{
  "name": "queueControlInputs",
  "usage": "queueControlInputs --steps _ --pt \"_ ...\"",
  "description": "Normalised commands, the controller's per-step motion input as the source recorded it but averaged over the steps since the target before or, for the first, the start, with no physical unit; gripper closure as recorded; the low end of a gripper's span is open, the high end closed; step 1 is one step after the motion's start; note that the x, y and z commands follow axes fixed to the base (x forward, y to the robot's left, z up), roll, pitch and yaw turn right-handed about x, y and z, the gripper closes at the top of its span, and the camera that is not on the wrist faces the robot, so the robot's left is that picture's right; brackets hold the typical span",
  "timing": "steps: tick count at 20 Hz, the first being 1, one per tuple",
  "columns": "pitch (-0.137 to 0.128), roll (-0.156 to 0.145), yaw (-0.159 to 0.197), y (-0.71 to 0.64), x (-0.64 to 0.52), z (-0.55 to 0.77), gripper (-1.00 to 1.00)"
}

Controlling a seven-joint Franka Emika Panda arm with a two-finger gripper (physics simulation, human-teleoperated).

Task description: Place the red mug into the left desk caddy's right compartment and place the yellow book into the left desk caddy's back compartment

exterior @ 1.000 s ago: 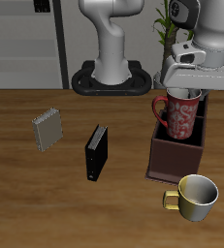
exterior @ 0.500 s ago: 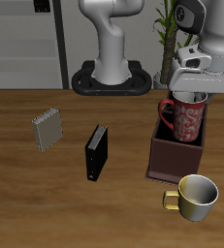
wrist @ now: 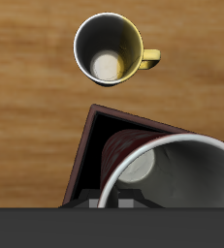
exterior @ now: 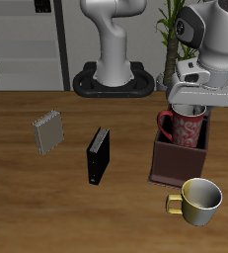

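Observation:
My gripper [exterior: 190, 102] is shut on the rim of the red mug [exterior: 185, 126], a speckled red mug with a whitish inside. The mug hangs partly lowered into the near end section of the left desk caddy [exterior: 173, 166], a dark maroon box. In the wrist view the mug's rim [wrist: 172, 155] fills the lower right of the frame over the caddy's wall [wrist: 84, 155]. The yellow book [exterior: 48, 130], small and grey-tan, stands on the table far from the caddy, across the black book from it. It does not show in the wrist view.
A black book with a white spine [exterior: 98, 155] stands between the grey-tan book and the caddy. A white and yellow mug [exterior: 198, 201] stands just in front of the caddy, near the table's front edge; it also shows in the wrist view [wrist: 109, 46].
My gripper has come down with the red mug, which now sits lower inside the caddy's near end section. The books and the white and yellow mug have not moved.

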Motion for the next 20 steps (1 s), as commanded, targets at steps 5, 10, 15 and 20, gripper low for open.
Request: queueControlInputs --steps 5,10,15,20 --pt "0.02 0.019 0.006 0.09 0.03 -0.14 1.0" --pt "0.021 0.008 -0.008 0.06 0.01 -0.12 1.0" --pt "0.024 0.022 -0.009 0.09 0.0 -0.17 1.0" --pt "0.026 0.001 -0.012 0.02 -0.02 -0.2 1.0"
